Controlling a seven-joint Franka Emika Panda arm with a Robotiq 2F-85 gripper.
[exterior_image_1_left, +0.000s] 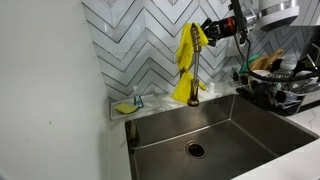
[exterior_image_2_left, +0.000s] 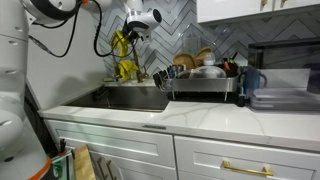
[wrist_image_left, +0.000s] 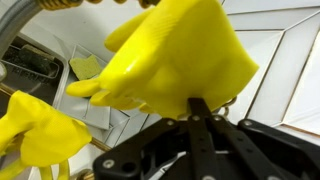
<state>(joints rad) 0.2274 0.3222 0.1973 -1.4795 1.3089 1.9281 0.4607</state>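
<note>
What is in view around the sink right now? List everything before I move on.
held glove: 1, yellow, at the top of the faucet, pinched in the gripper
second glove: 1, yellow, hanging lower on the faucet
faucet: 1, metal, behind the sink
sponge: 1, yellow, on the ledge at the sink's back corner
sink: 1, steel, set in the counter
dish rack: 1, silver, on the counter beside the sink, loaded with dishes
counter: 1, white
cabinets: white, under the counter
backsplash: white-grey herringbone tile
gripper: 1, black, fingers closed on the held glove
arm: 1, white
</note>
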